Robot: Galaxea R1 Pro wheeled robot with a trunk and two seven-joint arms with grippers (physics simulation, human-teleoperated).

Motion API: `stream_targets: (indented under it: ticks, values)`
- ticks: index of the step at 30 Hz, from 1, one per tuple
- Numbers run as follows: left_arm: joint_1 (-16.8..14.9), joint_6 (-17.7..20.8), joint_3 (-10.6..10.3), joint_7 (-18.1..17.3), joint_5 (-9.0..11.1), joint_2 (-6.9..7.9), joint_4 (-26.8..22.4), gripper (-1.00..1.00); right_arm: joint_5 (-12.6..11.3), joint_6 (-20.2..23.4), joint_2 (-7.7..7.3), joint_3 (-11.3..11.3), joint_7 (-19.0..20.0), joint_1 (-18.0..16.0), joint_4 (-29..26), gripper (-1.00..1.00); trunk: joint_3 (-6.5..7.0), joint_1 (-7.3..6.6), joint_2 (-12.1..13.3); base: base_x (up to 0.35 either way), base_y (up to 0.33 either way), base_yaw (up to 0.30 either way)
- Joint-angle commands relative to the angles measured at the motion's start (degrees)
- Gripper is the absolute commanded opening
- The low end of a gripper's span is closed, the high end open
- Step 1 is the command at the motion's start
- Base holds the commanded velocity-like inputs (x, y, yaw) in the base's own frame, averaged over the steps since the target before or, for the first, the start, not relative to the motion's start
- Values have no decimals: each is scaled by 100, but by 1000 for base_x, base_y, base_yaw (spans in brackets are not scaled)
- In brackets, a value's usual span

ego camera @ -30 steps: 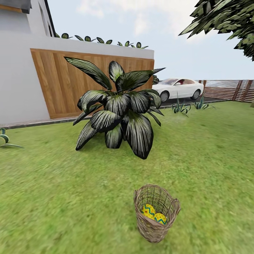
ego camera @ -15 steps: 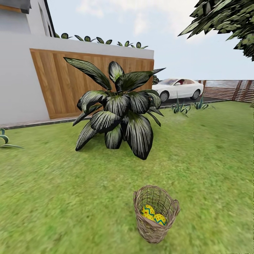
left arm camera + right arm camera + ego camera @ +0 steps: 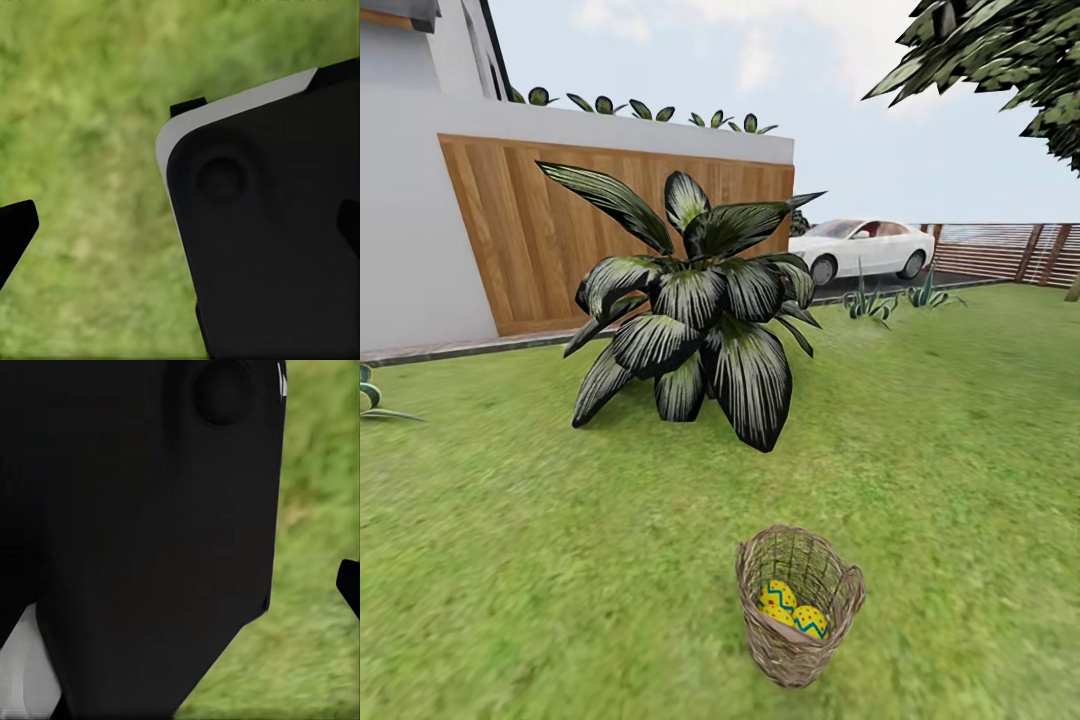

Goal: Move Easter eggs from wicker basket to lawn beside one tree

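**Basket on the grass, eggs inside**

Green lawn (image 3: 510, 560) fills the garden, backed by a grey wall with a wooden panel (image 3: 540, 230) at the left and a slatted fence (image 3: 1000, 250) at the far right. A white car (image 3: 865, 248) stands beyond the grass, and dark leaves (image 3: 1000, 50) hang into the upper right corner of the head view. A tall broad-leaved striped plant (image 3: 695, 310) sits mid-lawn.

Near the lower edge of the head view, in front of the plant and well apart from it, stands the basket (image 3: 800, 655): round, brown, open weave, with a thicker braided rim, tilted slightly. Two eggs (image 3: 778, 598) show inside it, touching, yellow with blue zigzag bands and red dots; a third cannot be made out, hidden if present by the wall of the basket.

The wrist views give only blurred grass close up. The left wrist view has a black robot part with a white edge (image 3: 270, 225) and a dark tip of the left tool (image 3: 15, 229) at one edge. The right wrist view has a large black body (image 3: 142, 532) and a dark tip of the right tool (image 3: 349, 585). Whether either tool is open or closed cannot be told.
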Motion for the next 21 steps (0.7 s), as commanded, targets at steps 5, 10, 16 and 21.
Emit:
stream_targets:
  ticks: [5, 10, 16, 21]
  values:
    - [-7, -9, -38, 4, 2, 1, -3, 100, 24, -5, 11, -6, 3, -1, -10, 100, 79, -111, 199, 0, 0, -1]
    - [-19, 18, -44, -6, 1, 1, -5, 100, 35, -9, 8, -11, 3, -1, -28, 100, 167, -220, 400, 0, 0, 0]
    - [-56, 380, -45, -9, 32, 7, -40, 100, -1, -7, 1, -41, 5, -6, -184, 100, 272, -352, 640, 0, 0, 0]
    - [-402, 816, -45, -15, 53, 15, -48, 100, -13, -4, 11, -42, 11, -9, -473, 100, 350, -462, 841, 0, 0, 0]
